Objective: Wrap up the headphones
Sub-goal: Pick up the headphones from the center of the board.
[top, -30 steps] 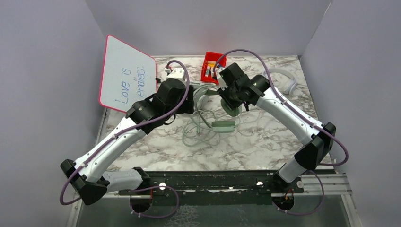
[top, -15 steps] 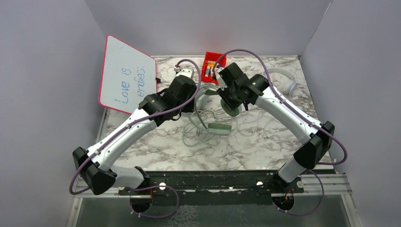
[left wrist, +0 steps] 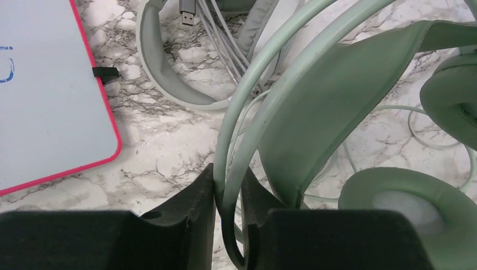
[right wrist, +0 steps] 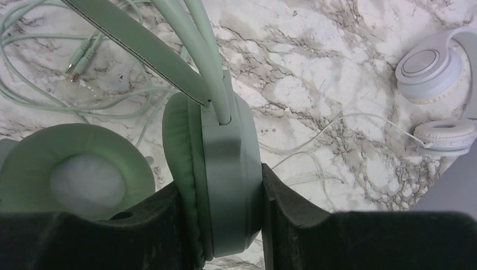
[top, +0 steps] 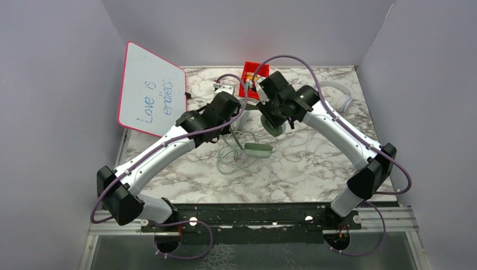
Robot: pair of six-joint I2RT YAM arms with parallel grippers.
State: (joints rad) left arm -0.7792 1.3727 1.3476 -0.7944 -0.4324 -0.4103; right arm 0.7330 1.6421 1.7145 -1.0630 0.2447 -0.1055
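The mint-green headset (top: pixel 264 128) sits at the middle of the tabletop (top: pixel 315 169), toward the far side, held up between both arms. The right pincer (right wrist: pixel 222 185) is clamped across one earcup, a finger on each flat side. The left pincer (left wrist: pixel 228 194) is closed on the two thin rails of the headband, its pads touching them on either side. The other earcup (top: pixel 257 149) hangs toward the near side; we cannot tell whether it rests on the marble.

The mint cable (top: pixel 230 160) is not wrapped yet. It lies in loose loops on the near left of the headset, with its plugs (right wrist: pixel 79 59) free on the surface.

We judge the left hold to be the weak point. The rails are slim and smooth, so a pull or twist could let them slide through the pads. The free earcup could then swing and pull the headband askew.

The second risk is tangling. The grey-white headset (left wrist: pixel 163 84) lies just beyond the mint one, and its cable and USB plug (left wrist: pixel 187 17) run right beside the mint rails. Gathering the mint loops could catch those strands and drag that headset along.

The white headset (top: pixel 347 100) lies well apart at the far right. Its thin lead (right wrist: pixel 349 118) reaches toward the centre and might get swept up. The whiteboard (top: pixel 152 90) on the left and the red tray (top: pixel 250 76) at the far edge leave the arms ample room at the near side and the right.
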